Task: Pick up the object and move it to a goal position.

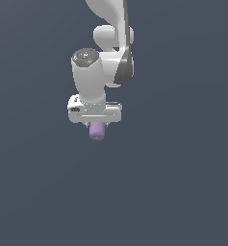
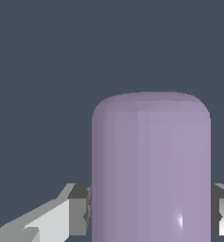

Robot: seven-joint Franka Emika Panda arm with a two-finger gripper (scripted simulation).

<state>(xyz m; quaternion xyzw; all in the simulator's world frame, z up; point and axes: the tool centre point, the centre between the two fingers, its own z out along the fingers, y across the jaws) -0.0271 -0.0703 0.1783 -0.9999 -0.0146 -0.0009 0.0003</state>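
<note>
The object (image 1: 97,131) is a small pale lilac cylinder with a rounded end, poking out from under the white gripper (image 1: 96,126) in the exterior view. In the wrist view the object (image 2: 151,170) fills the middle, standing between the two grey fingers (image 2: 78,208), which press against its sides. The gripper is shut on it. The cylinder's upper part is hidden inside the hand in the exterior view.
The white arm (image 1: 103,62) rises above the gripper toward the top of the exterior view. A plain dark grey-blue surface (image 1: 183,192) fills everything around it.
</note>
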